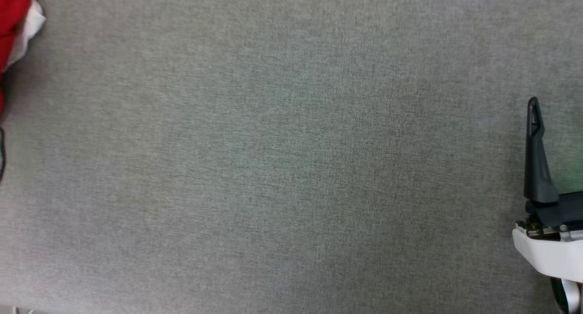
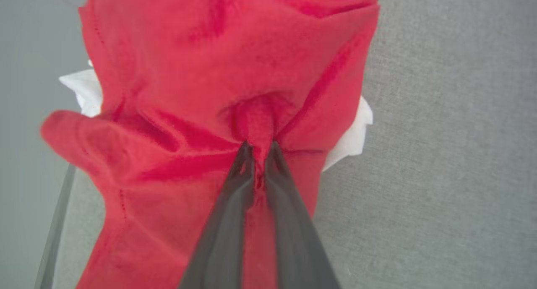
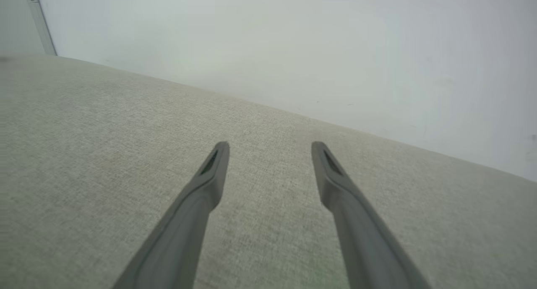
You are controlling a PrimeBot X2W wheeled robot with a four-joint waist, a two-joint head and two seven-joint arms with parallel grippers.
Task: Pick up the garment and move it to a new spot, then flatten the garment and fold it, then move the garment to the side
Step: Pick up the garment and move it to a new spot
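Note:
The garment is a bunched red shirt with white sleeve cloth poking out at both sides. In the left wrist view my left gripper is shut on a pinched fold of its red fabric. A small part of the garment shows at the head view's top left corner. My right gripper stands open above the bare grey cloth, with nothing between its fingers. One of its dark fingers rises at the head view's right edge.
A grey fabric-covered table spreads across the head view. A pale wall stands behind the table's far edge in the right wrist view. A table edge runs along the lower left of the left wrist view.

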